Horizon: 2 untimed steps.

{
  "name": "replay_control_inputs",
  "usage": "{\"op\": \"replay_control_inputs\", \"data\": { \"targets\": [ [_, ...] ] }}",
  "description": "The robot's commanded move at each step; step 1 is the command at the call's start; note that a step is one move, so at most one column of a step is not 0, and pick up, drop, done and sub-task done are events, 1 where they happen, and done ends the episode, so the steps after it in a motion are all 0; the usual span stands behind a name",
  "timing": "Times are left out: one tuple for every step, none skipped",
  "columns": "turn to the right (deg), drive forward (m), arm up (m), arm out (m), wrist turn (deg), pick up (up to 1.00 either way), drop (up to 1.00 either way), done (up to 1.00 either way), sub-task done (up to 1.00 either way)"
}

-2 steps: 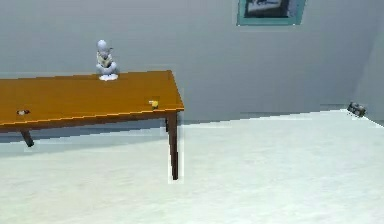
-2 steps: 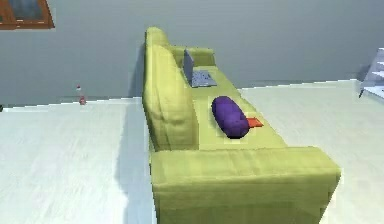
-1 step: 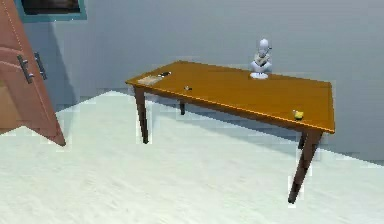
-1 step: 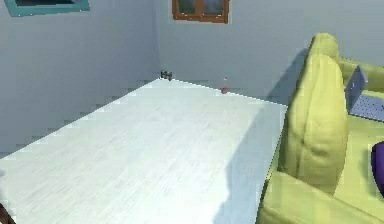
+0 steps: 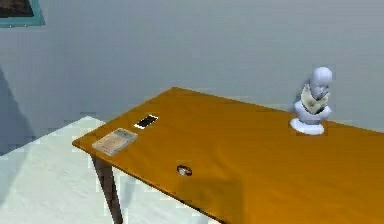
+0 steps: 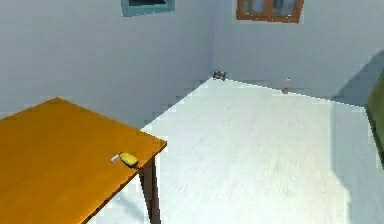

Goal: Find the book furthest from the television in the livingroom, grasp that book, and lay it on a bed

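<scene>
An orange-brown wooden table (image 5: 250,140) crosses the forward view. Near its left corner lies a flat pale grey-beige rectangle (image 5: 114,141) that looks like a book. Just beyond it rests a small dark flat slab with a light edge (image 5: 147,122). A small round dark object (image 5: 184,170) sits toward the table's front edge. A white bust with a scarf (image 5: 314,103) stands at the far right of the tabletop. In the arm side view a corner of an orange table (image 6: 60,150) fills the lower left, with a small yellow and white object (image 6: 128,159) near its edge.
Grey walls stand behind the table, with a teal-framed picture (image 5: 18,12) at the forward view's top left. In the arm side view a pale floor (image 6: 260,150) spreads out to the right; a teal-framed picture (image 6: 150,6) and a wood-framed one (image 6: 270,9) hang on the walls.
</scene>
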Motion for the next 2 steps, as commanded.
{"op": "replay_control_inputs", "data": {
  "targets": [
    [-45.0, 0.0, 0.0, 0.0, 0.0, 0.0, 0.0, 0.0, 0.0],
    [-45.0, 0.0, 0.0, 0.0, 0.0, 0.0, 0.0, 0.0, 0.0]
  ]
}}
